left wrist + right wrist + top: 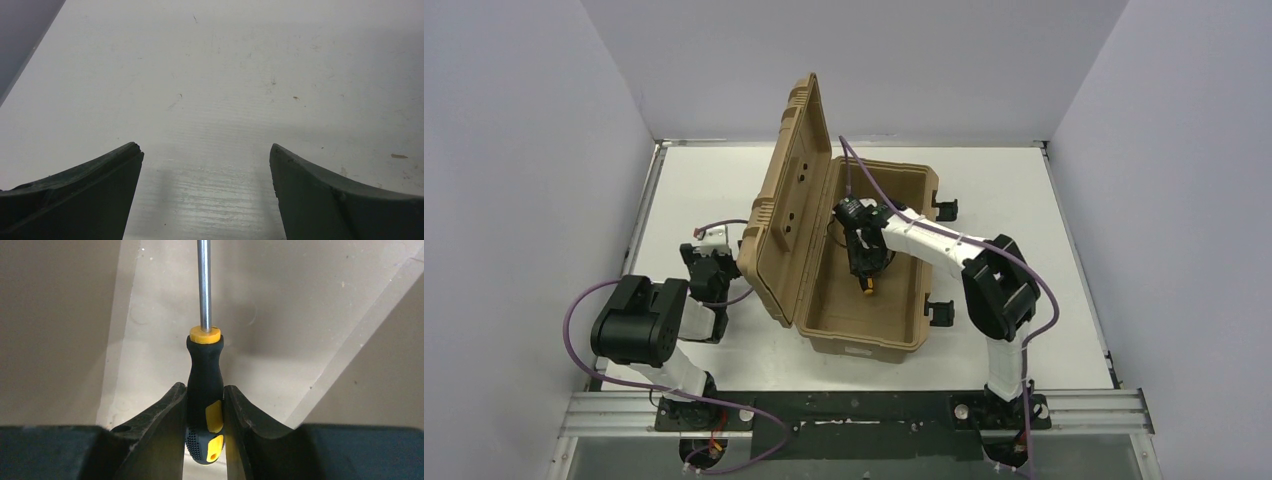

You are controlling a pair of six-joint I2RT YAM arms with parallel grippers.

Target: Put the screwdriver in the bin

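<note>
Two dark fingers of the right gripper [205, 392] are clamping the screwdriver [204, 365] by its handle, down inside the open tan bin [869, 345]. The handle is showing black rubber with yellow inserts and a yellow collar, and the thin steel shaft is pointing away from the fingers. The left gripper [205, 150] is gaping wide over the white table [225, 75], gripping nothing.

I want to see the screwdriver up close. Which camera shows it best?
Right wrist view: the screwdriver fills the middle, handle pinched by the right end effector. The top view shows only a tiny yellow speck inside the bin. Left wrist view shows none of it.
</note>
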